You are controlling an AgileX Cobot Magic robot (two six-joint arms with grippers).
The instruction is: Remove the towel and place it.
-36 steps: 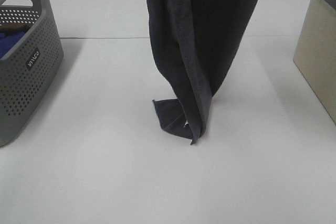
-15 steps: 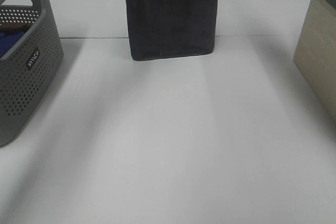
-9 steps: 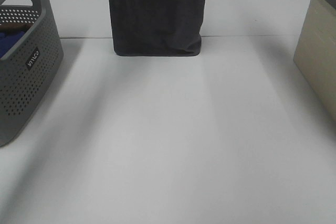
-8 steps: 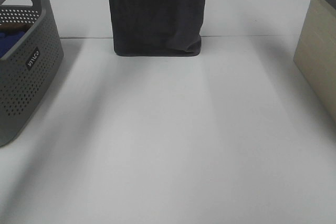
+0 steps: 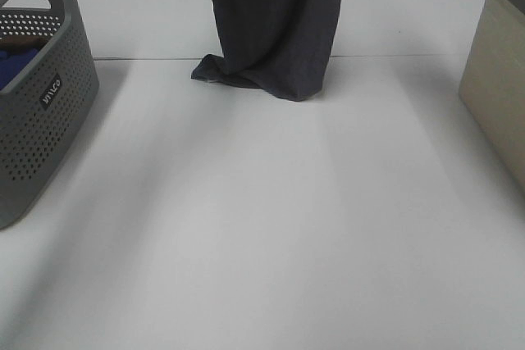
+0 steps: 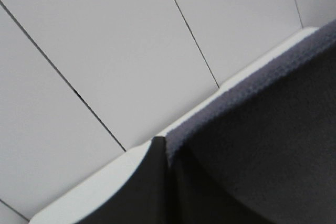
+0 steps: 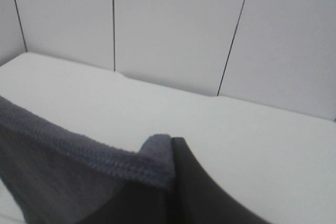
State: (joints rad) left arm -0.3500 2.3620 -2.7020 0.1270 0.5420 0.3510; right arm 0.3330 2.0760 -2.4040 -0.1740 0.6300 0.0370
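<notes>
The towel (image 5: 275, 22) no longer hangs as a broad, flat panel with a straight lower hem. In the high view it now sits a little further right, drawn narrower and creased. Its lower end (image 5: 246, 78) now lies bunched on the table (image 5: 262, 227), with a fold spilling out to the left, where half a second ago the hem hung level.

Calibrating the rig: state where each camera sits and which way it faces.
Exterior high: mounted high, looking down across the white table at the hanging dark charcoal terry towel; no arm shows.
Left wrist: raised, facing the panelled wall; dark left finger, towel hem.
Right wrist: likewise; dark right finger.
All three share the towel.
</notes>
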